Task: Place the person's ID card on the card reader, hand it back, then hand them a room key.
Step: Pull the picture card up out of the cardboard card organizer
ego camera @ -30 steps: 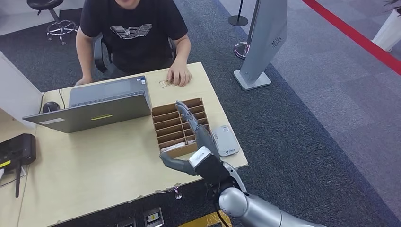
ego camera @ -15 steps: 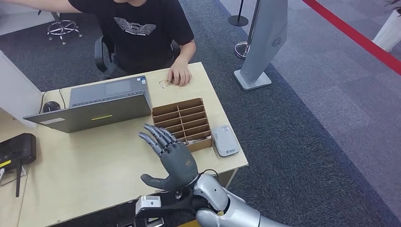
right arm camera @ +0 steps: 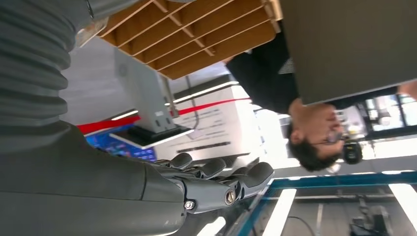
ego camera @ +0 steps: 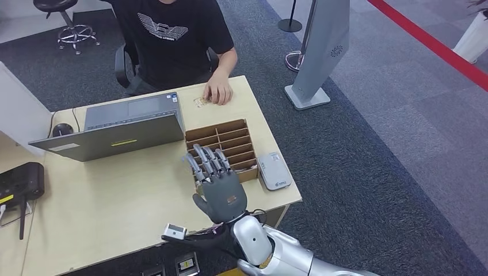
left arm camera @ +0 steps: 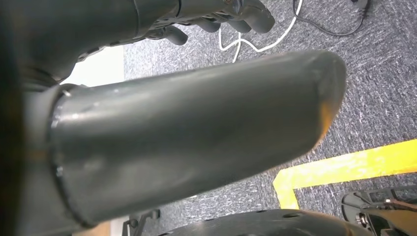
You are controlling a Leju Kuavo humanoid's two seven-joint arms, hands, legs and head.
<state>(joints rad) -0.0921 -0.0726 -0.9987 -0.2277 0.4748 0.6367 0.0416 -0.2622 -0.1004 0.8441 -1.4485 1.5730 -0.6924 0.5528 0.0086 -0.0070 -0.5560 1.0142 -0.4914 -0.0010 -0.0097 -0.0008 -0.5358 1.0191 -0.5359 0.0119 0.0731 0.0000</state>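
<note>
One hand is raised over the pale wooden desk (ego camera: 115,201): the robot's right hand (ego camera: 217,183), dark grey with its fingers spread and pointing toward the person, holding nothing. It hovers just beside the near end of the brown cardboard slotted organiser box (ego camera: 221,146), seemingly waving at the person, not about to grip. The right wrist view agrees: the fingers (right arm camera: 216,169) lie loosely apart with nothing between them.

Across the desk, the person in a black printed T-shirt (ego camera: 172,40) rests a hand (ego camera: 218,92) near the far edge, touching a small pale card (ego camera: 201,102) that is probably the ID card; it is too small to be sure. It lies on their side, so it looks not yet handed over.

Near the right edge of the desk, just beside the organiser, sits the small white and grey card reader (ego camera: 274,171), flat and within easy reach of the right arm. Room keys are likely kept in the organiser's slots, though I cannot make any out.

The left hand (left arm camera: 216,17) hangs low over the grey carpet, its fingers open and apparently empty. An open grey laptop (ego camera: 115,126) faces the person.
</note>
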